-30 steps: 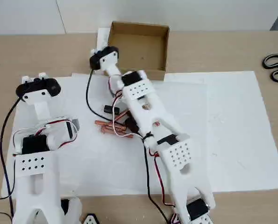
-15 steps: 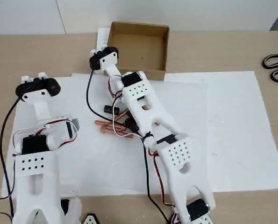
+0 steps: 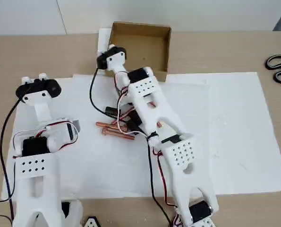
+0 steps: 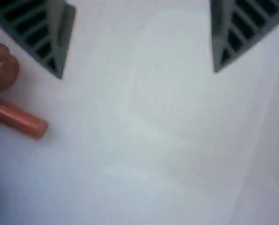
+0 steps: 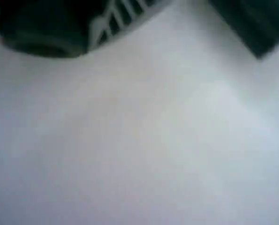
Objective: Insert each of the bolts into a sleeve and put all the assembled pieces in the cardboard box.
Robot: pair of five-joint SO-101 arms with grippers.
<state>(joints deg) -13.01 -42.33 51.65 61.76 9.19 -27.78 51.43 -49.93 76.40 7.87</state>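
Observation:
Several copper bolts lie in a loose bundle on the white paper, left of the right arm. A black sleeve lies just above them, partly under that arm's cables. The open cardboard box stands at the back, nothing visible inside. My right gripper is stretched far forward, against the box's left front corner. My left gripper hangs low over the paper, left of the bolts. In the left wrist view it stands open over bare paper, with a bolt and another copper end just outside one finger.
The white paper sheet covers most of the wooden table. Scissors lie at the far right edge. A small white flat piece sits beside the box's left wall. The right arm's black cable loops across the paper near the bolts.
The right arm has swung its gripper to the right and a little farther back, closer to the box's left wall. The left arm and the bolts have stayed put.

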